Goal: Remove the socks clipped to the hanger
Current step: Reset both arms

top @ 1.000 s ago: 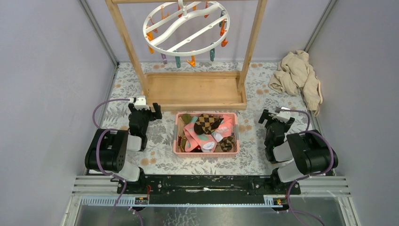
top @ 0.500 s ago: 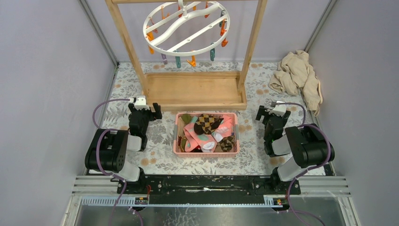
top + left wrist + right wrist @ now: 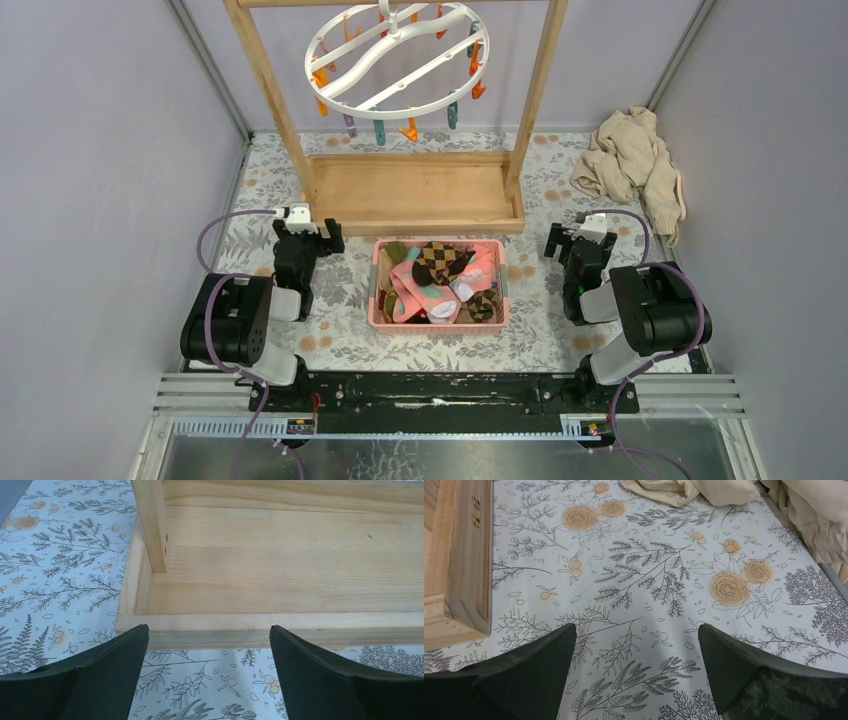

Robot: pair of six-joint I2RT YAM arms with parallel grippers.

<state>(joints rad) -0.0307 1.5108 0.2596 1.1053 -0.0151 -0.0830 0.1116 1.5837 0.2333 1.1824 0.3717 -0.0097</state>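
Top external is showing you socks [image 3: 437, 263] lying in the pink basket [image 3: 438, 326]; your left gripper [image 3: 209, 635] and right gripper [image 3: 636, 632] are both gaping, released.

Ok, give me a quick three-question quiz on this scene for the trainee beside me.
1. True or false: a sock hangs clipped to the hanger.
2. Where do the socks lie? A) on the wooden rack base B) in the pink basket C) on the beige cloth heap
3. Fill in: the left tool and the right tool both stand ____, holding nothing.
Key: 1 false; 2 B; 3 open.
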